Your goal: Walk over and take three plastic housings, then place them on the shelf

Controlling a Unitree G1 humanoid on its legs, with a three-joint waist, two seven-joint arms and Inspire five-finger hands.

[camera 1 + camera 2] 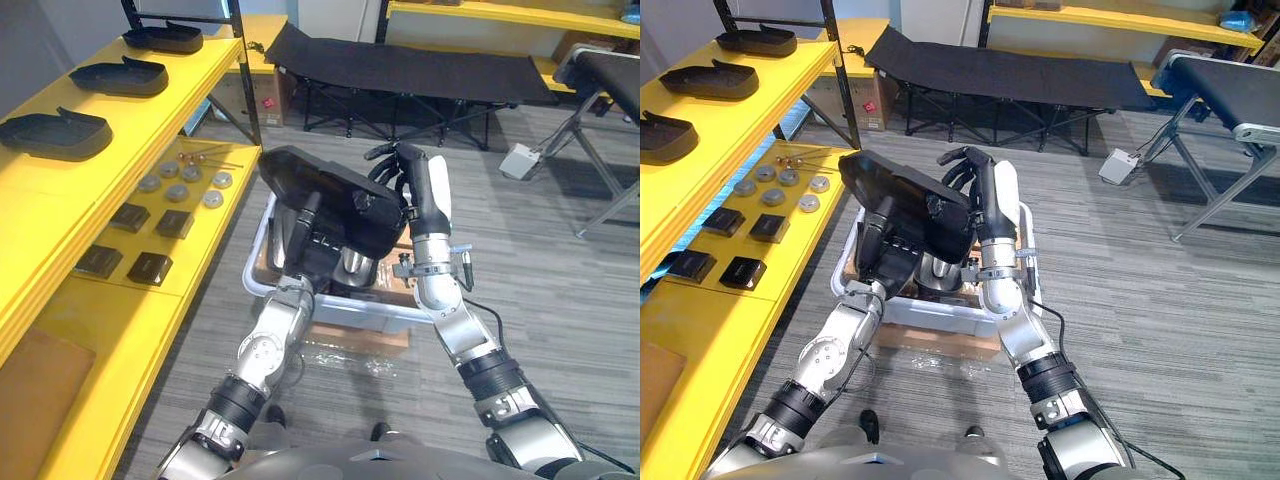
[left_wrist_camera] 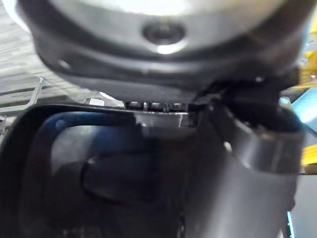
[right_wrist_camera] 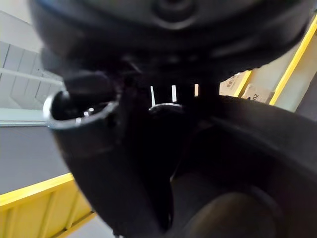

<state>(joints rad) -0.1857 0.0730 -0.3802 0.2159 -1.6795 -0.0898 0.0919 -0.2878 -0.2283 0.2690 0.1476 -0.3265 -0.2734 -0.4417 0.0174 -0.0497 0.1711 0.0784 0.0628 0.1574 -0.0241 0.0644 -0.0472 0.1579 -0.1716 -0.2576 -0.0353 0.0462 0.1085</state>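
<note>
I hold a black plastic housing (image 1: 322, 187) tilted in the air between both hands, above a white bin (image 1: 335, 307). My left hand (image 1: 298, 245) is closing on its near lower side, thumb laid up across its face. My right hand (image 1: 420, 195) clasps its right end, fingers curled over the far edge (image 1: 965, 160). Three more black housings (image 1: 57, 133) (image 1: 122, 77) (image 1: 165, 38) lie in a row on the top yellow shelf (image 1: 150, 110) at the left. In both wrist views the dark shell (image 2: 99, 173) (image 3: 247, 163) sits right against each hand.
The lower yellow shelf (image 1: 110, 330) carries small black square parts (image 1: 150, 267) and round metal discs (image 1: 178, 192). The bin rests on flat cardboard (image 1: 350, 340). A black folding cot (image 1: 400, 70) stands behind, a table frame (image 1: 600, 150) and a white box (image 1: 520, 160) to the right.
</note>
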